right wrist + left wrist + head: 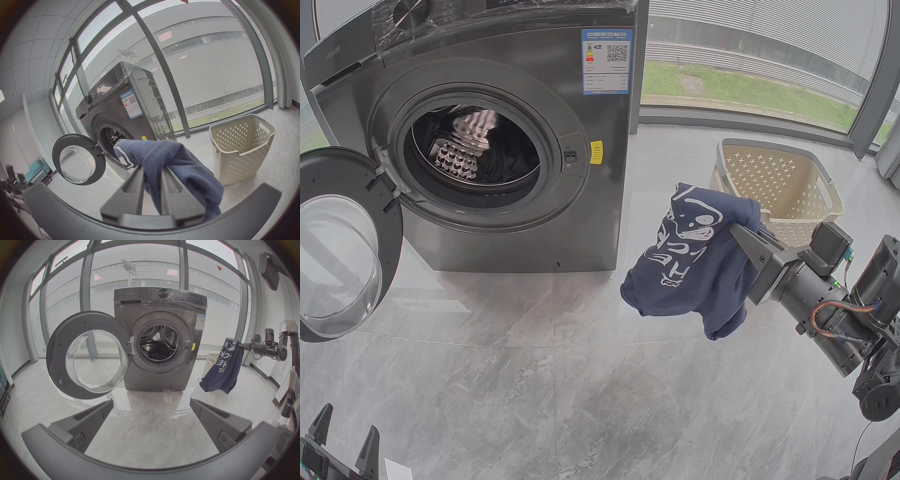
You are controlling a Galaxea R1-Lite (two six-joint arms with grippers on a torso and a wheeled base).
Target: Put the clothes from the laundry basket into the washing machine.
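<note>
The navy printed T-shirt (690, 259) hung clamped in the right end effector (740, 232), lifted clear of the laundry basket (775, 178) at its two o'clock. The transfer step seemed under way; next, carry it toward ten o'clock into the washing machine (562, 81)'s open drum (478, 150). The left end effector (349, 425) sat with fingers apart.

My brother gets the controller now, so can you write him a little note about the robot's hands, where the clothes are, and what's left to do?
Right gripper: shut on the navy shirt, which hangs above the floor between the laundry basket and the washing machine.
Left gripper: open, empty, low on the robot's left.
Washing machine door: swung wide open.
Done: a dark garment lies in the drum; the shirt is out of the basket.
Left: carry the shirt into the drum and let go. The visible part of the basket shows no clothes; check its bottom.
</note>
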